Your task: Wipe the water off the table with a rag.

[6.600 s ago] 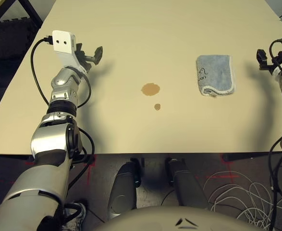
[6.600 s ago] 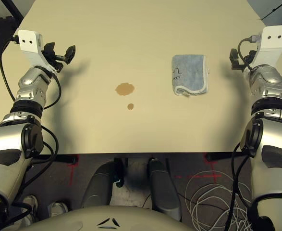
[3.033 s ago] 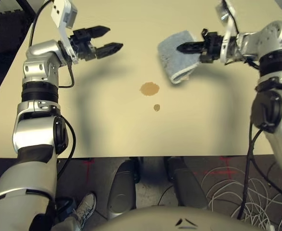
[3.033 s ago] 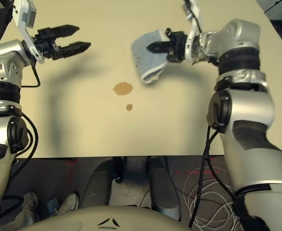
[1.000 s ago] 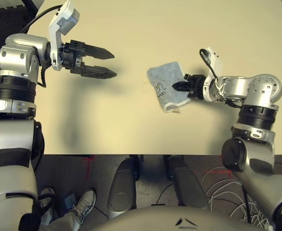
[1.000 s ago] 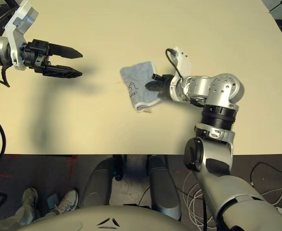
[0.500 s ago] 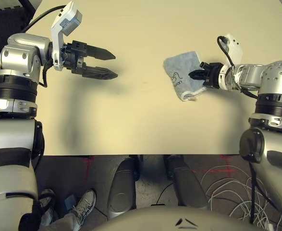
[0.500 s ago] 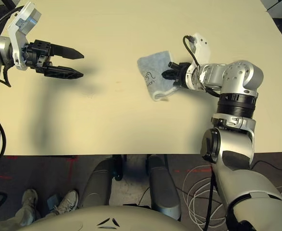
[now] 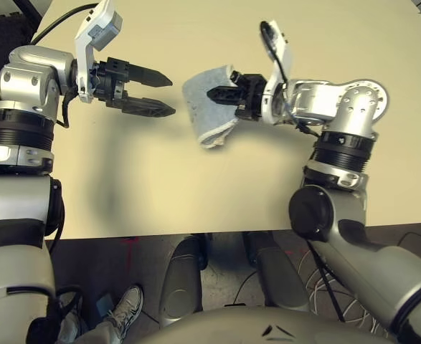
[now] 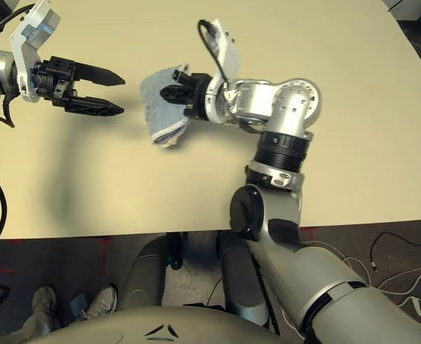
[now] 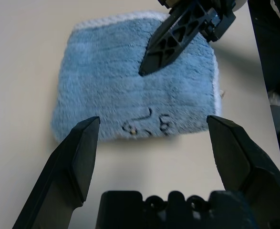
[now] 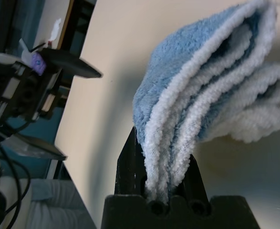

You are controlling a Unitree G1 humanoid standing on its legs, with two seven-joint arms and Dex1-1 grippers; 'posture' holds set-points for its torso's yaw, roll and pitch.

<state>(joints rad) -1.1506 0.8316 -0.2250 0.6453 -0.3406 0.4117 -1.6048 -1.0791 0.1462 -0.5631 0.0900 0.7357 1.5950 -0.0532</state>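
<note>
Over the desk [image 9: 196,179], the right claw [image 9: 217,93] pinches the rag [image 9: 206,107] between its 2 fingers, just beside the left claw [image 9: 163,94], whose fingers are spread wide.

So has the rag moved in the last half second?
Yes. The rag, pinched in the right gripper, has travelled across the table toward the robot's left; it now hangs close to the left gripper, which kept its place.
</note>
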